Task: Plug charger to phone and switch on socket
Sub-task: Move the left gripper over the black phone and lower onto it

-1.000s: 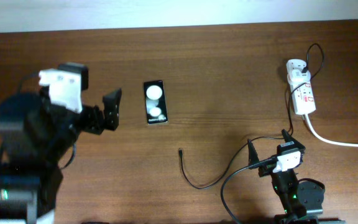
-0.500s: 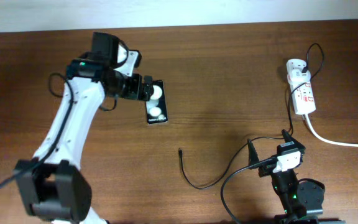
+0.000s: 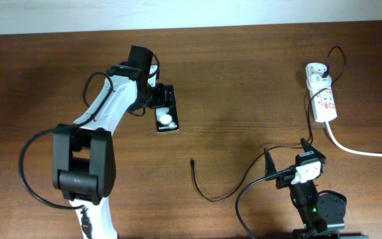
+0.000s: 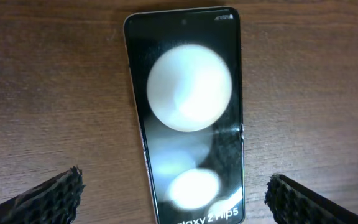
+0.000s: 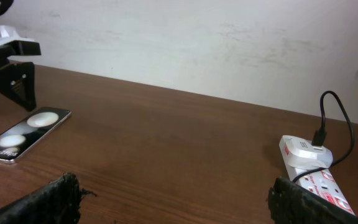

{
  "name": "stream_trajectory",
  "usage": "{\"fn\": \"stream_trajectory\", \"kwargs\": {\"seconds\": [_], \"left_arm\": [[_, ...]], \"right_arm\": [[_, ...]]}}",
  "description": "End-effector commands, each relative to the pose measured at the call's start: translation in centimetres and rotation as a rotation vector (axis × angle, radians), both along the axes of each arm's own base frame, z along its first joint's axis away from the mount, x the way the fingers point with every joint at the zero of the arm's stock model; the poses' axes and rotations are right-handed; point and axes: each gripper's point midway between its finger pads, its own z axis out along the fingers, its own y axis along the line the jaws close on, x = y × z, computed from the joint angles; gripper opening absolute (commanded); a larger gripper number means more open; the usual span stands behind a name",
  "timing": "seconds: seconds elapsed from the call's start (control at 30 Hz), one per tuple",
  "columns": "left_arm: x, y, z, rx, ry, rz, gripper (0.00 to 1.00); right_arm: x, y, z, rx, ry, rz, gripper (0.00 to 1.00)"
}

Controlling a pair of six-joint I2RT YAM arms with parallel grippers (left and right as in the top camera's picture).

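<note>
- The left gripper [image 3: 158, 97] hovered over the far end of the phone [image 3: 167, 120]. Its jaws were spread wide, one on each side of the phone, and gripped nothing.
- The phone lay flat, screen up, on the table [image 3: 244, 79]. The end with the printed text faced the connector tip [image 3: 192, 161].
- The charger cable [image 3: 204, 194] lay loose, with its tip well apart from the phone. It ran back toward the adapter [image 3: 316, 72] in the power strip [image 3: 324, 101].
- The right gripper [image 3: 286, 155] was released and empty, near the middle of the cable.
- Step in hand, as judged: securing the phone. The phone was not plugged in yet.
- The next move likely called for the left jaws to lower squarely and close on the phone's long edges. The right arm then had to pick up the connector tip.
</note>
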Motion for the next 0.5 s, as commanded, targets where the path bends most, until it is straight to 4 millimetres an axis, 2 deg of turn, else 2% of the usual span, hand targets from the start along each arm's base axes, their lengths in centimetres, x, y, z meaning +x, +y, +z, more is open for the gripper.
{"fn": "stream_trajectory", "kwargs": {"seconds": [0.0,0.07,0.13,0.27,0.47], "left_arm": [[0.1,-0.1,-3.1,0.012,0.059,0.063,0.99],[0.2,-0.5,-4.8,0.015,0.074,0.059,0.99],[0.3,-0.7,-5.5,0.016,0.075,0.055,0.99],[0.2,-2.1,-5.5,0.016,0.062,0.024,0.99],[0.1,-3.3,-5.5,0.087,0.026,-0.007,0.99]], "right_arm": [[0.0,0.0,-0.2,0.004,0.005,-0.003,0.99],[0.0,0.0,-0.2,0.004,0.004,-0.003,0.99],[0.0,0.0,-0.2,0.004,0.004,-0.003,0.99],[0.0,0.0,-0.2,0.004,0.004,-0.002,0.99],[0.0,0.0,-0.2,0.004,0.004,-0.003,0.99]]}}
